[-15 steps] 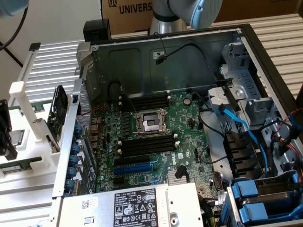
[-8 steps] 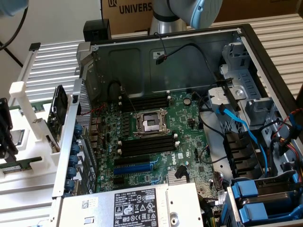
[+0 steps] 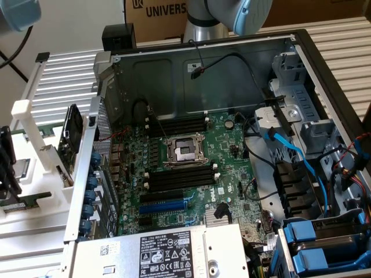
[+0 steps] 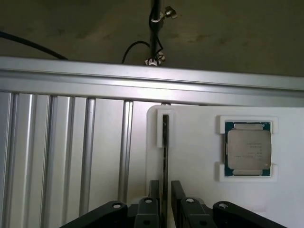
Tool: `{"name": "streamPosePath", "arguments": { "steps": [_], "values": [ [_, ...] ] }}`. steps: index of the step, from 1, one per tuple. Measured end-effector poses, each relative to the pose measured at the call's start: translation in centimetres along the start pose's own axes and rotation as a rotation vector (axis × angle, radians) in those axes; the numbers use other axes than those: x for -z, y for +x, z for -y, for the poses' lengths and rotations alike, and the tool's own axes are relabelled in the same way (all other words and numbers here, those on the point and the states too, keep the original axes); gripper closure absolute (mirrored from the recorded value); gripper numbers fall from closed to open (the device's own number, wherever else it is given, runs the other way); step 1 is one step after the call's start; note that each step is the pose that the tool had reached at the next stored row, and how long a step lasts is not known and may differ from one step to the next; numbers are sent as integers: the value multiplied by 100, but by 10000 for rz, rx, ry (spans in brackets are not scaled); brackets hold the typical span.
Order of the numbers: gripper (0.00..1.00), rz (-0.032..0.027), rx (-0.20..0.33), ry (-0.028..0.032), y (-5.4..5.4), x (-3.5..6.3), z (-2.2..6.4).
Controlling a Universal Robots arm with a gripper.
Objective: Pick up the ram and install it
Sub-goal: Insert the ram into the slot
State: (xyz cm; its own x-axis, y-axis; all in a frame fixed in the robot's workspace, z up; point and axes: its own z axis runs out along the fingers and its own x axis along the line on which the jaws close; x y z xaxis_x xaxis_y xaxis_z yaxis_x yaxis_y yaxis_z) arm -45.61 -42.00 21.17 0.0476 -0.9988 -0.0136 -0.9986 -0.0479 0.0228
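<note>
Fingers [image 4: 154,190] of the gripper [image 4: 165,186] stand parted, one on each side of the ram [image 4: 165,142], with nothing clamped. Ram stands on edge in a slot of the white holder [image 4: 190,156], just beside the CPU [image 4: 248,148]. In the exterior view the holder sits at nine o'clock from the open case [image 3: 174,75], on the ribbed table [image 3: 64,92].

The table [image 4: 47,156] is ribbed satin metal, the tray [image 4: 199,190] matt white plastic.
</note>
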Motion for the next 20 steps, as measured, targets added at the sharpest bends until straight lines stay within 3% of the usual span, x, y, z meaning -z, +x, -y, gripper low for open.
{"name": "streamPosePath", "arguments": {
  "steps": [8,19,20],
  "values": [
    [75,28,2,15,1,-89,4],
    [75,33,3,13,-2,-95,3],
    [88,32,2,12,-2,-95,3]
  ]
}}
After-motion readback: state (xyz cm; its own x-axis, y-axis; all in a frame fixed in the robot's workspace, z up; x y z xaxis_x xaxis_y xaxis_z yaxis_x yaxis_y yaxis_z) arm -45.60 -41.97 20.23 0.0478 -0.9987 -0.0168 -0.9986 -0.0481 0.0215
